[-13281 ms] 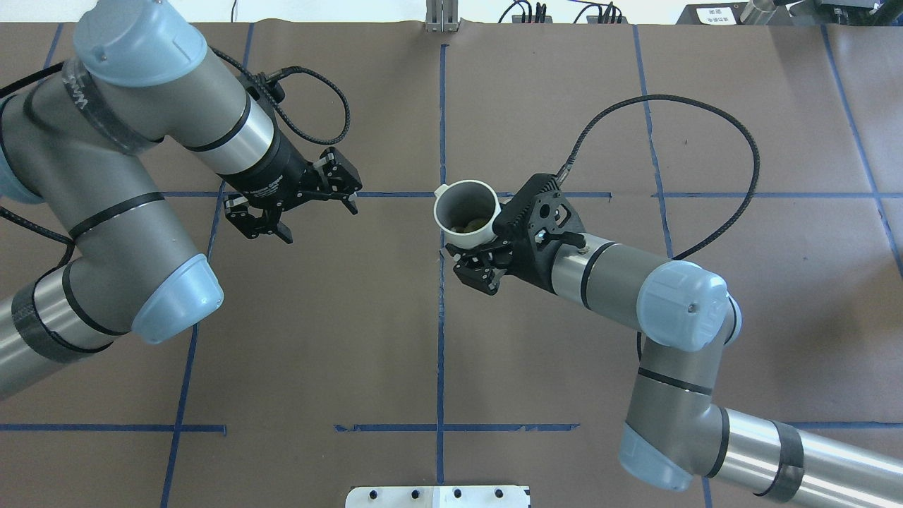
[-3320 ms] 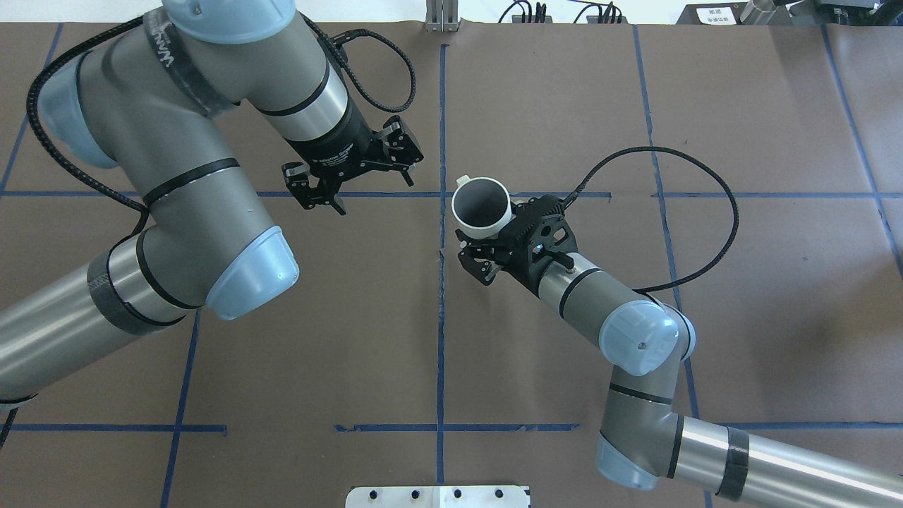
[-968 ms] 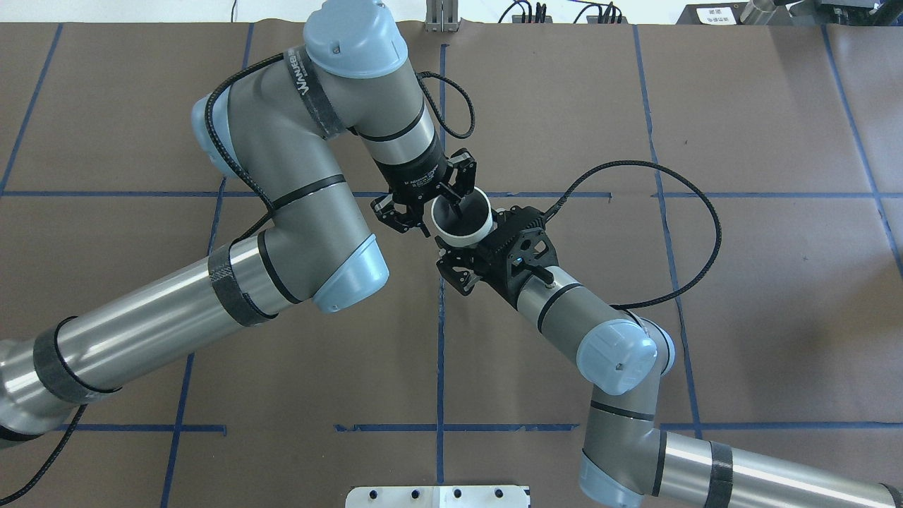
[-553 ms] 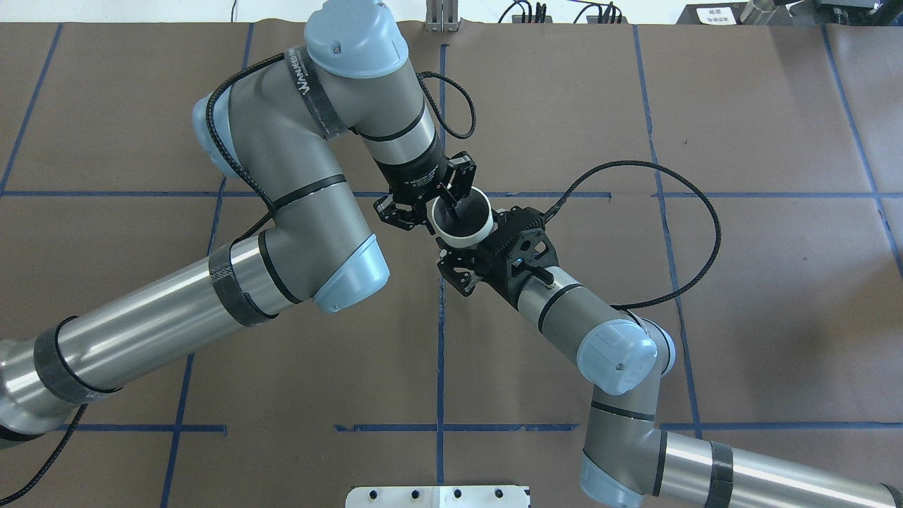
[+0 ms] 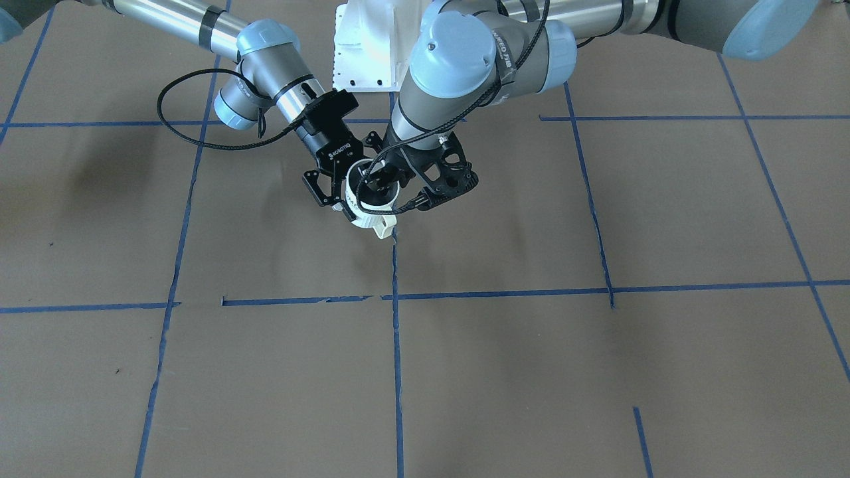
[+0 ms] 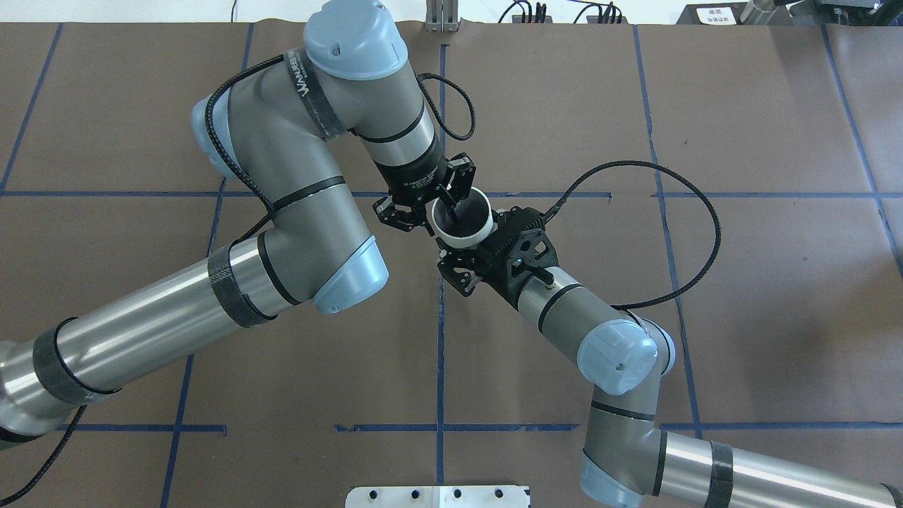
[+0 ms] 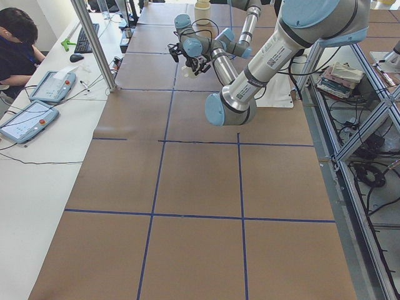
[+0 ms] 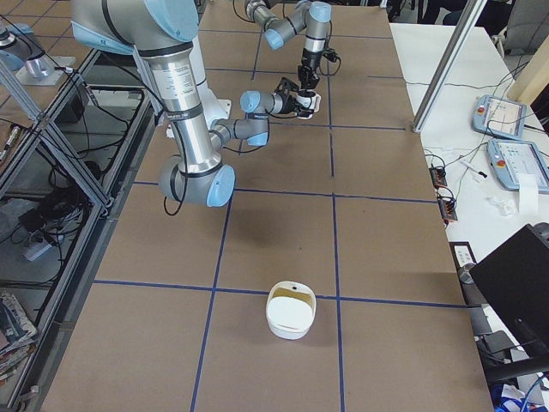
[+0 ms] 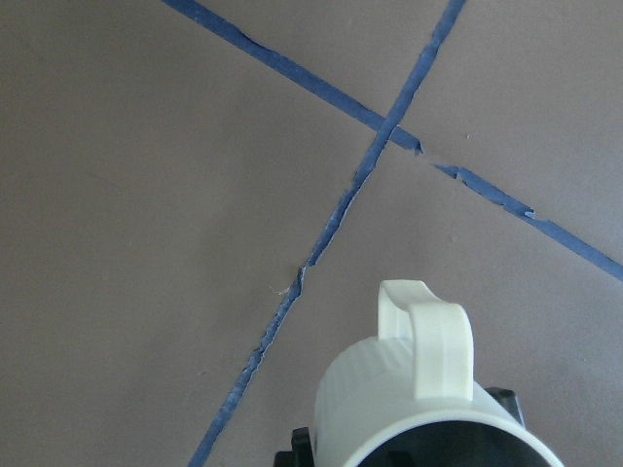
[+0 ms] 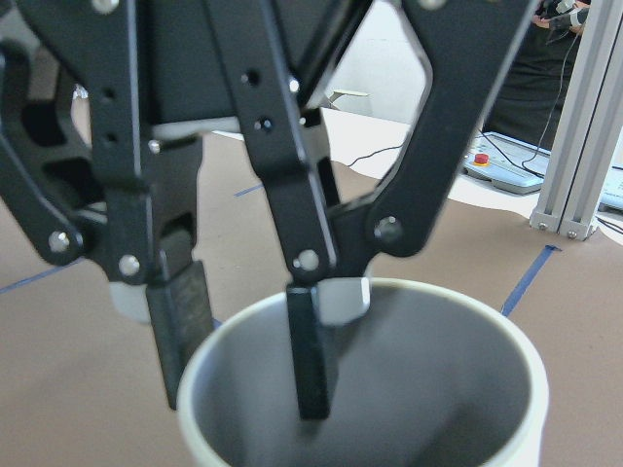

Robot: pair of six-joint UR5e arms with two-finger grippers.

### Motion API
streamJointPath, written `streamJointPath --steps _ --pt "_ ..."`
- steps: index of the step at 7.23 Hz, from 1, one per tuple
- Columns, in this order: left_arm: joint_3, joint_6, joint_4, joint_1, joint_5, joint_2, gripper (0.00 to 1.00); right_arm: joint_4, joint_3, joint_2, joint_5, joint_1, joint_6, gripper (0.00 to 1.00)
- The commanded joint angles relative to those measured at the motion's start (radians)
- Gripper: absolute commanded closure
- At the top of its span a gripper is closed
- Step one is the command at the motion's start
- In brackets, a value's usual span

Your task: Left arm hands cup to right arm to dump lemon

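The white cup [image 6: 482, 229] hangs upright over the table's middle, with my right gripper [image 6: 465, 243] shut on its ribbed body from the side. My left gripper [image 6: 441, 212] comes down from above and straddles the rim on the handle side. In the right wrist view one finger [image 10: 311, 370] is inside the cup [image 10: 531, 389] and the other finger [image 10: 180, 341] is outside, both drawn in on the wall. The left wrist view shows the cup's handle [image 9: 428, 341]. The grey inside looks empty. The lemon is not in view.
A white bowl [image 8: 287, 330] with a pale yellowish inside sits at the table end on my right. Blue tape lines cross the brown table cover. An operator [image 7: 15, 44] sits by the far edge near a metal post [image 7: 94, 44].
The cup held yellowish pieces 13 seconds ago and later shows empty. My left arm swung in from the left to the cup, and in the last second its fingers narrowed on the rim.
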Motion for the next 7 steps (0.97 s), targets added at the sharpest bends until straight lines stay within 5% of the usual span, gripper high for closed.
streamJointPath --steps 1,3,4,6,7 --pt "0.001 0.0 0.001 0.007 0.0 0.001 0.59 0.001 0.0 0.0 0.0 0.001 0.0 0.62" --pt "-0.001 0.0 0.0 0.018 0.002 0.003 0.68 -0.001 0.0 -0.002 0.0 0.001 0.0 0.62" --pt "-0.001 0.0 0.001 0.018 0.002 0.003 0.95 -0.001 0.0 -0.002 0.0 0.0 -0.002 0.61" --pt "-0.004 0.002 0.001 0.018 0.002 0.001 1.0 0.002 -0.002 0.002 -0.003 0.001 0.002 0.0" --pt "-0.005 0.002 0.001 0.018 0.002 0.001 1.0 0.002 -0.003 0.002 -0.003 0.0 0.0 0.0"
